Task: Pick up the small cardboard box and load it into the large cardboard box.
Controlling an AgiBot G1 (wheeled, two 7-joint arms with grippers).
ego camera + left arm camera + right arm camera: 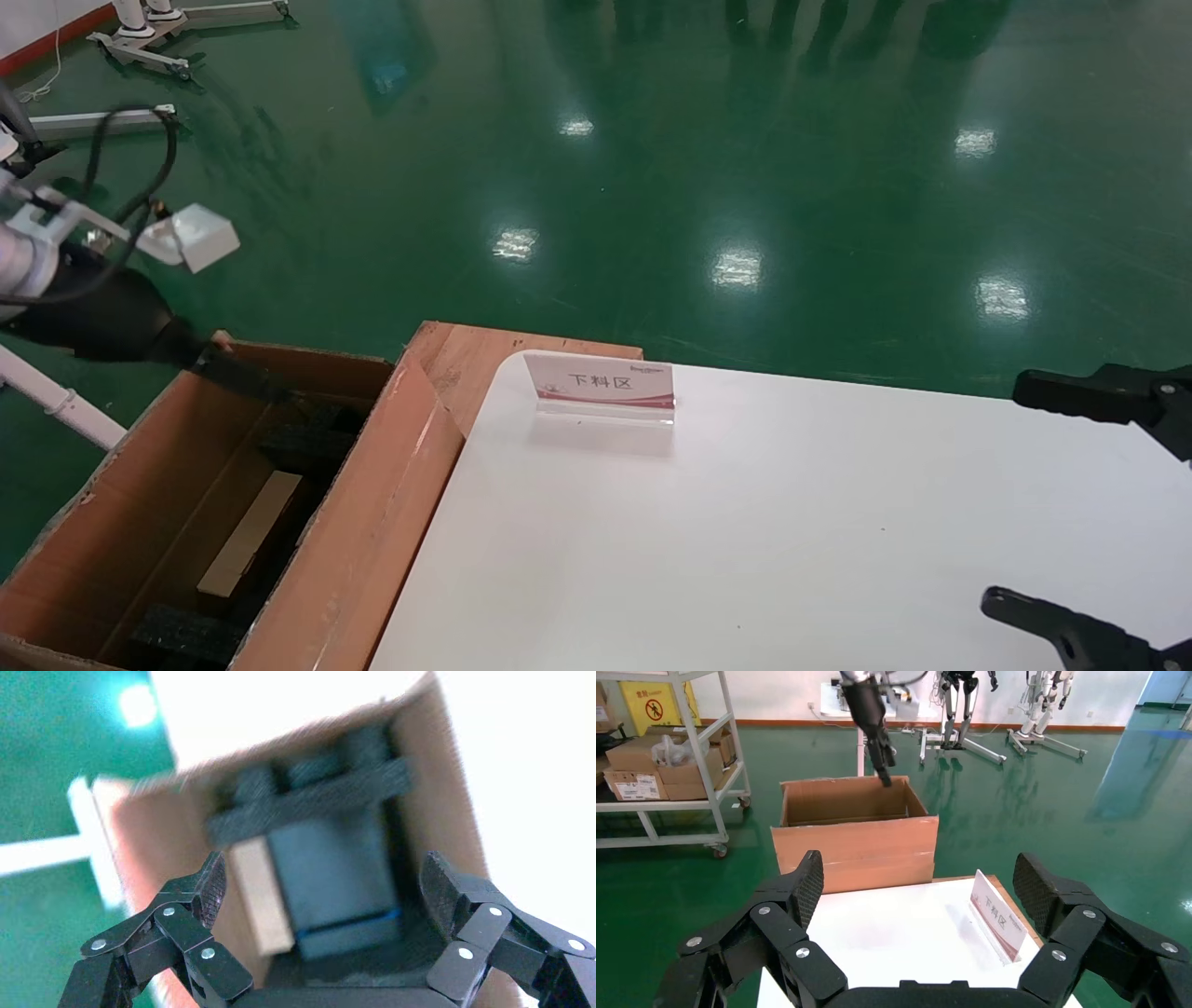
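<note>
The large cardboard box [372, 522] stands open at the table's left, with black foam blocks [307, 438] inside. A pale tan oblong, apparently the small cardboard box [250, 533], lies inside it between the foam. The left wrist view shows it [260, 896] beside a dark block within the carton [436, 776]. My left gripper [223, 359] hovers over the carton's far rim, open and empty [325, 881]. It also shows in the right wrist view [884, 769] above the carton [856, 850]. My right gripper [1010, 494] is open and empty over the table's right edge [917, 881].
A white table [745, 522] carries a small sign stand [601, 382], also seen in the right wrist view [996, 913]. A wooden board [466, 359] sticks out beside the carton. A white pole [56, 401] runs left of the carton. A shelf cart [666, 762] stands on the green floor.
</note>
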